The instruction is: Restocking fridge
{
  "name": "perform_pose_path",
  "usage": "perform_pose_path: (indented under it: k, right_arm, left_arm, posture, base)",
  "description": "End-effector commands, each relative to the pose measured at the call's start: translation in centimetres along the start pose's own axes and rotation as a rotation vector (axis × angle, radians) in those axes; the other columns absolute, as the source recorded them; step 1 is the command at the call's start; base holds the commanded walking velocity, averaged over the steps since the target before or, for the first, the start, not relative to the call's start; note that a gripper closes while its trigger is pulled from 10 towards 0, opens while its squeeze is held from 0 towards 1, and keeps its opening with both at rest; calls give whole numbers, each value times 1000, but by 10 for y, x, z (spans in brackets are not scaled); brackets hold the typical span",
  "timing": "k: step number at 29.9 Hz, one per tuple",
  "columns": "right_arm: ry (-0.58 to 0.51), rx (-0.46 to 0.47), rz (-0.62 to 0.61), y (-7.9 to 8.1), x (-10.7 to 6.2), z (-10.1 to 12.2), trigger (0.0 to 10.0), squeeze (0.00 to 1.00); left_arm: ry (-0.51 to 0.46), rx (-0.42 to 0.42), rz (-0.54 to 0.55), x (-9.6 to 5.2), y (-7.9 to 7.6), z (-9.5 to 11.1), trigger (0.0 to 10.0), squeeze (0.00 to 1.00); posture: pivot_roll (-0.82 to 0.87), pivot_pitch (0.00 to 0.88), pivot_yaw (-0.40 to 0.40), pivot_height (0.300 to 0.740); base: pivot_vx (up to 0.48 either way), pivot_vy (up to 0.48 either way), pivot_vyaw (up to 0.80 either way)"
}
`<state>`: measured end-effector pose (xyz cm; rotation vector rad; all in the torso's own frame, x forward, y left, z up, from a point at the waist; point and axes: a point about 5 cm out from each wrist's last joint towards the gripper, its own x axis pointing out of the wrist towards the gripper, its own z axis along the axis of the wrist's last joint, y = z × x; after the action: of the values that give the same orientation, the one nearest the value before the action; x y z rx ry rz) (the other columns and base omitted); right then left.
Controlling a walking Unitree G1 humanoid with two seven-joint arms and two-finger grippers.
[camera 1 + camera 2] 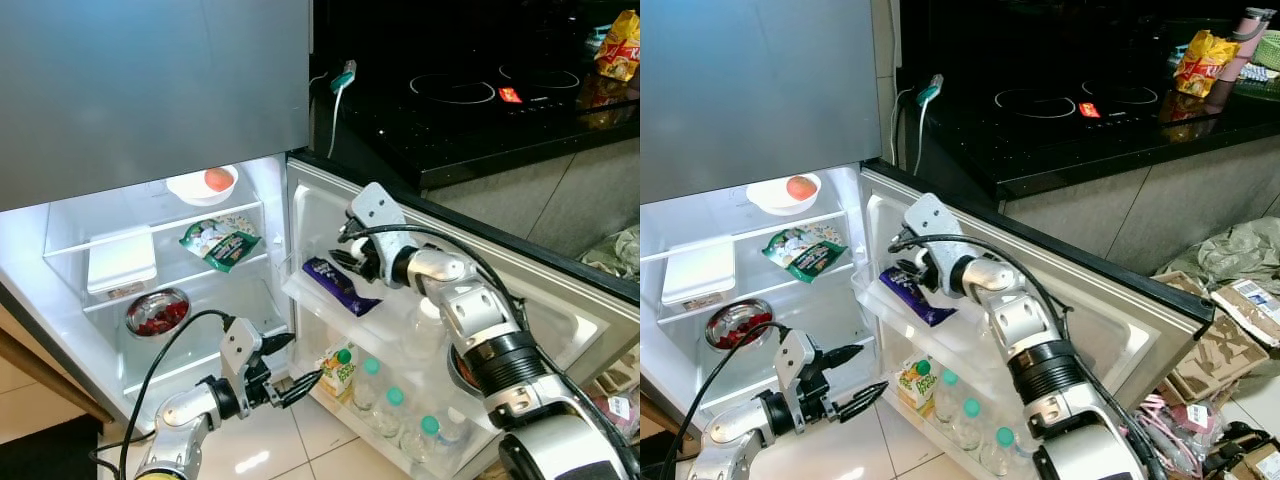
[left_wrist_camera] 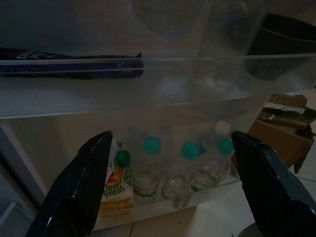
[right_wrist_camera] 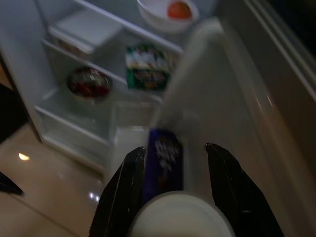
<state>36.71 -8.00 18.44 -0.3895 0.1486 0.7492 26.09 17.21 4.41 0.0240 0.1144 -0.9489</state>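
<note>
Fridge (image 1: 250,230) stands open, interior lit, door swung out toward the robot's right. Purple flat snack packet (image 1: 341,285) lies in the upper clear door bin (image 1: 330,310), at the end nearest the fridge body. Right gripper (image 1: 350,255) hovers just above that packet, jaws released and apart, nothing between them; in the right wrist view the packet (image 3: 165,165) sits between the two black fingers (image 3: 121,190) with a white rounded cap (image 3: 180,217) close to the lens.

Left gripper (image 1: 285,365) is low, in front of the bottom door bin (image 1: 400,430), jaws spread wide, holding nothing. Left wrist view looks straight at that bin: green-and-yellow juice carton (image 2: 116,185) at one end, a row of clear bottles with teal caps (image 2: 170,168) beside it.

Inside the fridge: white bowl with an orange round fruit (image 1: 203,184) on the top shelf, green snack bag (image 1: 220,241) on the glass shelf below, white lidded box (image 1: 121,262) beside it, steel bowl of red food (image 1: 157,312) lower down.

Black induction hob (image 1: 480,90) sits on the dark table behind the door, yellow snack bag (image 1: 620,45) at its far edge.
</note>
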Motion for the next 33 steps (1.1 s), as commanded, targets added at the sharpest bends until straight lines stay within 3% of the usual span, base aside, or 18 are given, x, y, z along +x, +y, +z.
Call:
perform_pose_path:
  k: [1, 10, 17, 26, 27, 30, 31, 32, 33]
  right_arm:
    - [-21, -5, -38, -8, -4, 11, 10000, 0]
    - [53, 10, -73, -13, -7, -2, 10000, 0]
    - [34, 41, -54, -4, -2, -7, 10000, 0]
    - [121, 45, -85, -4, -1, -21, 10000, 0]
    - [131, 52, -87, -5, -2, -23, 10000, 122]
    - [136, 54, -88, -5, -2, -24, 10000, 122]
    - [141, 57, -92, -6, -3, -25, 10000, 686]
    - [146, 58, -95, -6, -3, -26, 10000, 776]
    - [146, 58, -95, -6, -3, -26, 10000, 776]
  left_arm:
    - [32, 11, -4, -5, 2, -1, 10000, 0]
    - [28, 24, -5, -4, 3, 2, 10000, 0]
    - [25, 40, -10, -2, 4, 5, 10000, 0]
    - [20, 55, -8, -2, 5, 9, 10000, 0]
    - [21, 56, -7, -2, 5, 9, 10000, 0]
    - [21, 56, -7, -2, 5, 9, 10000, 0]
    - [21, 56, -7, -2, 5, 9, 10000, 0]
    - [21, 56, -7, -2, 5, 9, 10000, 0]
    - [21, 56, -7, -2, 5, 9, 10000, 0]
  posture:
    - [-83, 0, -45, 740]
    - [-86, 0, -43, 740]
    - [-86, 0, -43, 740]
    - [-85, 0, -41, 740]
    - [-85, 0, -41, 740]
    - [-85, 0, -41, 740]
    - [-85, 0, -41, 740]
    - [-84, 0, -42, 740]
    - [-84, 0, -42, 740]
  base:
    - [0, 0, 0]
    - [0, 0, 0]
    - [0, 0, 0]
    - [0, 0, 0]
    - [0, 0, 0]
    - [0, 0, 0]
    - [0, 0, 0]
    - [0, 0, 0]
    - [0, 0, 0]
